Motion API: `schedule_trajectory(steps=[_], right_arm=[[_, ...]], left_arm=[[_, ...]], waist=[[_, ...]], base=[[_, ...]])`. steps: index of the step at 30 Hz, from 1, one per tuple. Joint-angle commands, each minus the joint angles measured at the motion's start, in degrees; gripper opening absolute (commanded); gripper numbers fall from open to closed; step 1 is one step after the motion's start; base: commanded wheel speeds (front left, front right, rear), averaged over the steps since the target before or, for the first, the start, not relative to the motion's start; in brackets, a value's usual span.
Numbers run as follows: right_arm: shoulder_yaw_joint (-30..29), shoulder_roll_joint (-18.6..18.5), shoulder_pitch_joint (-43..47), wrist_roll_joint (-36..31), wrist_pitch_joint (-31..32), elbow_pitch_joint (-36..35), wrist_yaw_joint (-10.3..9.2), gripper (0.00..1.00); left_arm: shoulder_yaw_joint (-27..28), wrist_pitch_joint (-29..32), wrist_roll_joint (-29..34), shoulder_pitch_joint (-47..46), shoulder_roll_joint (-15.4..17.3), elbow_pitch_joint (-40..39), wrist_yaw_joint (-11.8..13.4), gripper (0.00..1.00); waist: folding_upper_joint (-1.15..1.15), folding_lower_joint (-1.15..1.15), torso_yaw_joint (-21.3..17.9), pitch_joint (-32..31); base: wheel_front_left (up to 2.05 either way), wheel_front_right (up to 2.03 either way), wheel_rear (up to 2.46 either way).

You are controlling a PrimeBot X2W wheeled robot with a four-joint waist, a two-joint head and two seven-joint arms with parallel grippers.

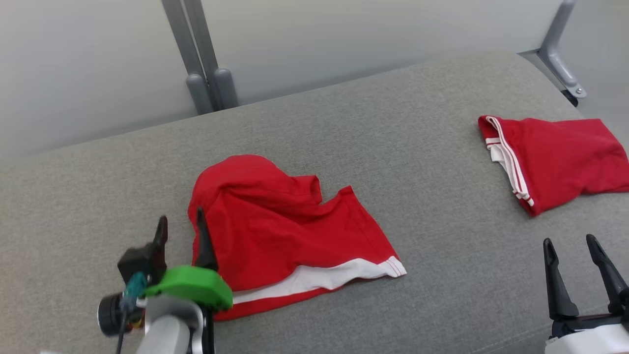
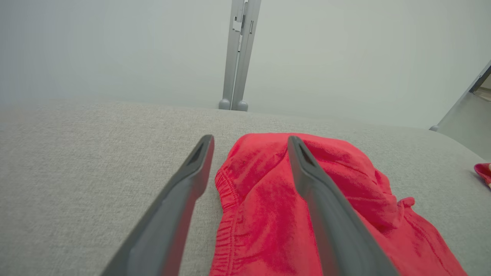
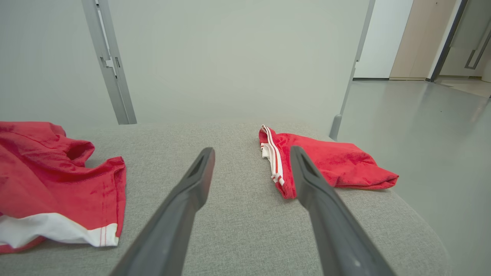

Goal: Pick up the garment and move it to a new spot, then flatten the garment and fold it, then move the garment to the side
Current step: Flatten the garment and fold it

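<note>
Left gripper [image 1: 181,235] stood with its fingers spread and nothing between them. One finger was above the bare grey cushion [image 1: 393,128], the other over the gathered waistband edge of the crumpled red shorts [image 1: 280,231]. Those shorts lay just to its right, their long axis running away rightward to the white-banded hem, so this arm was much the nearer. Right gripper [image 1: 585,265], likewise spread and empty, sat well apart from them, with a folded red garment [image 1: 560,152] lying ahead of it. Counted: two garments, two grippers, one cushion.
</note>
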Motion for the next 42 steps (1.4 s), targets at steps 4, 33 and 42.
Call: schedule_trajectory(steps=[4, 33, 42], right_arm=[[-0.38, -0.05, 1.39, -0.80, -0.16, -1.62, -0.01, 1.00], [3.78, 3.04, 1.16, -1.34, -0.16, 3.59, -0.01, 1.00], [4.06, 2.80, 0.63, -1.16, -0.16, 3.39, -0.01, 1.00]], left_arm=[[4.35, -0.13, 7.65, 13.33, -0.60, -13.39, -0.49, 1.00], [13.44, -0.06, 15.27, 28.21, -1.70, -21.10, -13.64, 1.00], [13.19, -0.07, 14.84, 27.57, -1.71, -20.47, -13.32, 1.00]], waist=[[0.00, 0.00, 4.12, -1.93], [0.00, 0.00, 12.84, -5.18], [0.00, 0.00, 13.31, -4.99]], base=[[0.00, 0.00, 0.00], [0.00, 0.00, 0.00], [0.00, 0.00, 0.00]])
